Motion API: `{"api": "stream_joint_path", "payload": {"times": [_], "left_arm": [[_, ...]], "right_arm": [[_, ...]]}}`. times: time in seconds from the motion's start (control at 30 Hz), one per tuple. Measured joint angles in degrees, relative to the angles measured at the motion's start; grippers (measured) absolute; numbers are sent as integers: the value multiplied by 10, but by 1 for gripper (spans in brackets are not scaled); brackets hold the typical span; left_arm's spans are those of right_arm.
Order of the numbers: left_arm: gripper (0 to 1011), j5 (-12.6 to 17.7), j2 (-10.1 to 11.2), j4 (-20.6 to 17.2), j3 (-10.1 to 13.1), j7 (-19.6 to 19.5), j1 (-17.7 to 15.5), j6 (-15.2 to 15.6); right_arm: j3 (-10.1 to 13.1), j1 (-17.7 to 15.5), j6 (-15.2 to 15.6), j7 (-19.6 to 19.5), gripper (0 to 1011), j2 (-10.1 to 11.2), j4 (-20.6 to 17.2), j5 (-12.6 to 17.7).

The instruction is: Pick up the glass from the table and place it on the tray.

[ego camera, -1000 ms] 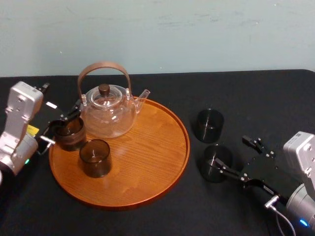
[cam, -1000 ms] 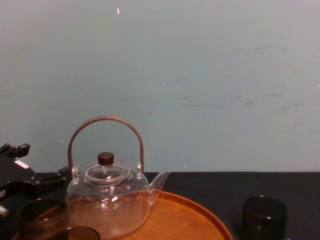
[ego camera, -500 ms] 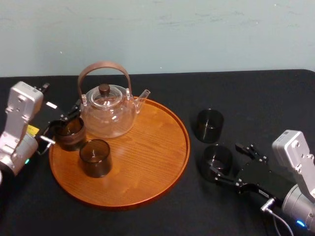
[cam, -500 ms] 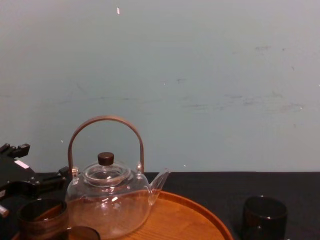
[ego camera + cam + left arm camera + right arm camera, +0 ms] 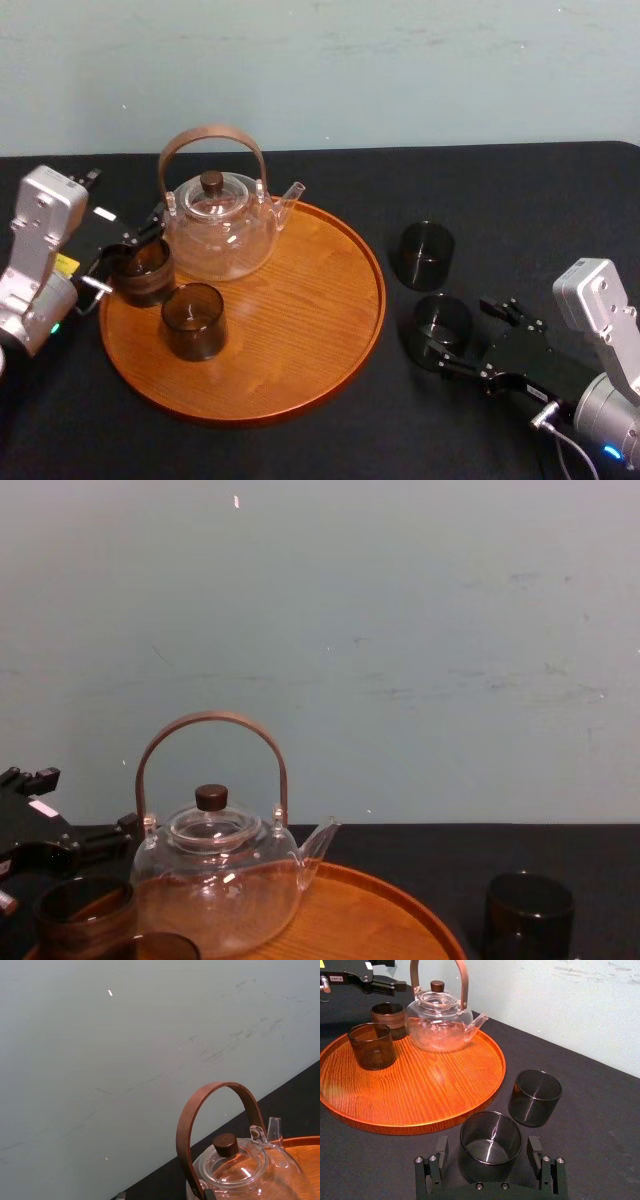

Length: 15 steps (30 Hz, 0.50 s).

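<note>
Chest view: far glass, base off-frame.

A clear glass teapot with an arched brown handle and dark lid knob stands before a pale blue-green wall, a brown cup just beside it, a smoky tumbler near both, a dark tumbler well apart.

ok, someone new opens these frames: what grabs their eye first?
The orange tray mid-table, carrying a clear teapot. Next, the right gripper, open around the nearer dark glass on the table just right of the tray, fingers clear of it. The left gripper is at the tray's left edge.
</note>
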Motion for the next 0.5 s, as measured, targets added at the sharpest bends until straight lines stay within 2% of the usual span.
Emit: {"api": "stream_joint_path", "payload": {"times": [0.27, 0.5], "left_arm": [[1001, 0, 0, 0, 0, 0, 0, 0], [1001, 0, 0, 0, 0, 0, 0, 0]], "right_arm": [[10, -4, 7, 7, 1002, -10, -1, -6], [12, 3, 17, 18, 1002, -21, 14, -11]]}}
